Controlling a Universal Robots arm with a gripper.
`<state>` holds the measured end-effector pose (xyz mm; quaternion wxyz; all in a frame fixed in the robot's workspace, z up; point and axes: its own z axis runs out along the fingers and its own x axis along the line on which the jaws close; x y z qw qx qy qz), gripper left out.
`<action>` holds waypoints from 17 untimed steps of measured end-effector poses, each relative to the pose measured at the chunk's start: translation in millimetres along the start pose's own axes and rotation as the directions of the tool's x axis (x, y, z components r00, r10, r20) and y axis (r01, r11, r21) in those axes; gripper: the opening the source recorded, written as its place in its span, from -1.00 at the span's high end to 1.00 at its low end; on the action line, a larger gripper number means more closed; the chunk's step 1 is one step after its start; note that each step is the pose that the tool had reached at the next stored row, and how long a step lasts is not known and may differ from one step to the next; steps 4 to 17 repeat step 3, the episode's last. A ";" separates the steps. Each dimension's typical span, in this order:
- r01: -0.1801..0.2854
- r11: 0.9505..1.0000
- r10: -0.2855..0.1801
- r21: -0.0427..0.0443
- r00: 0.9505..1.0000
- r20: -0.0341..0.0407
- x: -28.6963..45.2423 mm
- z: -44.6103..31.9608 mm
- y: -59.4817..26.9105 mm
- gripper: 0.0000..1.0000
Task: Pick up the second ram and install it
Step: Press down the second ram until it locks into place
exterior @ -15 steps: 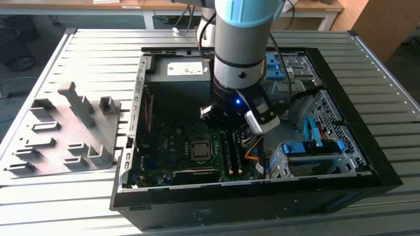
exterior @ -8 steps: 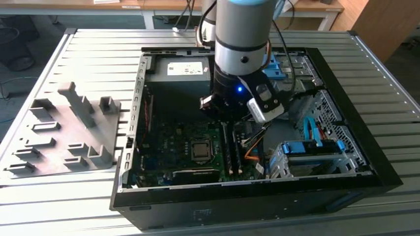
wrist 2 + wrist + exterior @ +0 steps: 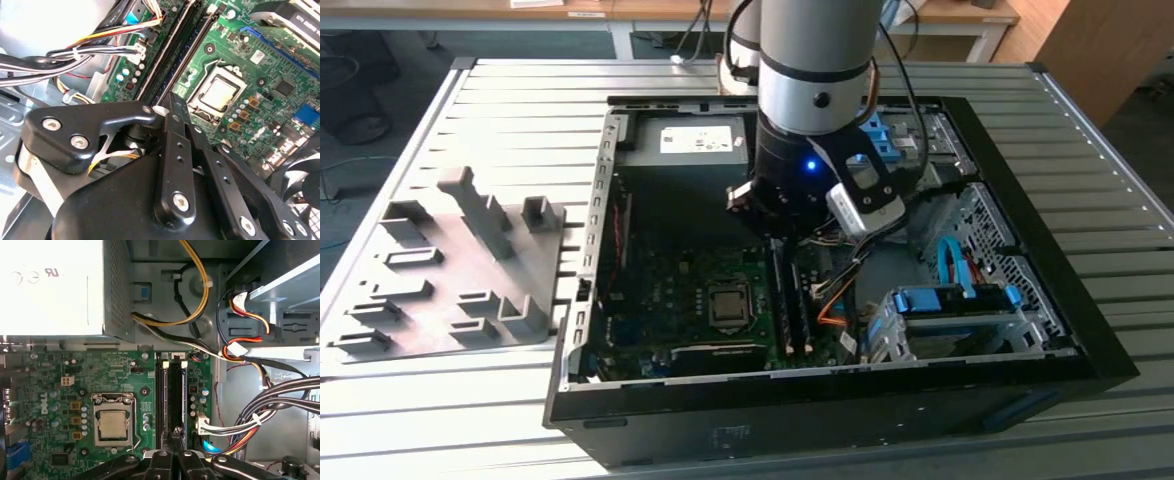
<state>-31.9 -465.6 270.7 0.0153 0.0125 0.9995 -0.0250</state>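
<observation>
Two memory sticks standing side by side in the motherboard [image 3: 60, 390] slots beside the processor socket [image 3: 114, 422]. Second ram [image 3: 175, 395] already down in its slot, seemingly seated or nearly so. Jaws [image 3: 175, 440] closed narrow over its near end, pressing or just touching; actual grip cannot be told. Grey tray [image 3: 447, 265] on the counter [image 3: 520, 95] holding no sticks. Little left, apparently.

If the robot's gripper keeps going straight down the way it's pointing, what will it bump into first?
Probably the memory slots on the green motherboard. In the first wrist view the gripper points right at them, beside the silver processor socket. How far above them it hangs is hard to judge.
</observation>
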 end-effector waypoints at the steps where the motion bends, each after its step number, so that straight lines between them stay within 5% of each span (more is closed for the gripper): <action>1: 0.000 1.000 0.000 0.000 1.000 0.000 0.0 0.0 0.0 0.80; 17: 0.000 1.000 0.000 0.000 1.000 0.000 0.0 -0.1 0.0 0.80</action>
